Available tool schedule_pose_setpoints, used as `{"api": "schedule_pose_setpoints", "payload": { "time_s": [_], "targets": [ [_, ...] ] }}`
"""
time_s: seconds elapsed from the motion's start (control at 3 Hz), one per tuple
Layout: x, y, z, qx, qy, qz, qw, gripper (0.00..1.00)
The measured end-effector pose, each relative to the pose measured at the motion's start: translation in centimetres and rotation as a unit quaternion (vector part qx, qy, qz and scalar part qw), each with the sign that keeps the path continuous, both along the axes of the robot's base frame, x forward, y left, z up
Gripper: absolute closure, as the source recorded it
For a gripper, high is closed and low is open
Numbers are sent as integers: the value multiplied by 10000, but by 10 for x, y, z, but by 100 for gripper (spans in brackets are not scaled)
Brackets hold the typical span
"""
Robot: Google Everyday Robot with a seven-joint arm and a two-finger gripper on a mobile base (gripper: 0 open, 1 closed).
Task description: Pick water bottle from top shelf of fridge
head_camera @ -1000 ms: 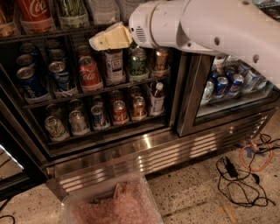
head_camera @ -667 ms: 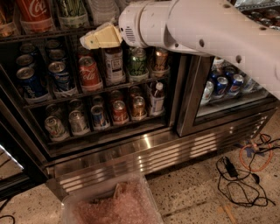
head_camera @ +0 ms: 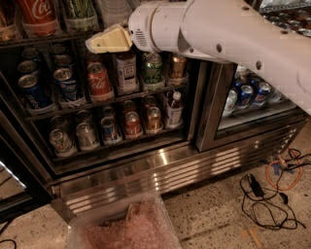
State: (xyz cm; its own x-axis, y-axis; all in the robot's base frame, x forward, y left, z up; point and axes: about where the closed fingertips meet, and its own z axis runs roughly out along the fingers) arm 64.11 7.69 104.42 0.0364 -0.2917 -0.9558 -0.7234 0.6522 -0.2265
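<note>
**Pincer [head_camera: 109, 40] at the shelf rail, water bottle just above it**

The pincer, a cream wedge at the end of a thick white arm [head_camera: 218, 34], points left across the open front of the fridge [head_camera: 146, 165]. Nothing can be seen in its grip, and whether it is open or closed cannot be told. It sits level with the thin front rail of the top shelf [head_camera: 43, 40].

The water bottle [head_camera: 112, 8] stands on that shelf, directly above the pincer and a little further back. Only its clear, ribbed lower body shows; the rest runs off the top of the view. Its long axis looks vertical, so its cap most likely points straight up, out of sight.

Several things could go wrong from here. At this height, a push forward would probably meet the rail or a clear holder rather than the bottle. Left of the pincer and above it, a green bottle [head_camera: 77, 9] stands close beside the water bottle, with a red cola bottle [head_camera: 38, 12] further left. A sideways sweep could knock either one. The bottle is wide with thin ribbed walls, so a narrow or off-centre grip could slip or tip it.
</note>
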Motion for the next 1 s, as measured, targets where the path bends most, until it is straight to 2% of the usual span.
{"api": "schedule_pose_setpoints", "payload": {
  "time_s": [0.33,0.67,1.0],
  "targets": [
    [4,6,2,61,-40,42,10000,0],
    [29,35,5,155,-202,371,9990,0],
    [34,39,6,180,-257,365,9988,0]
  ]
}}
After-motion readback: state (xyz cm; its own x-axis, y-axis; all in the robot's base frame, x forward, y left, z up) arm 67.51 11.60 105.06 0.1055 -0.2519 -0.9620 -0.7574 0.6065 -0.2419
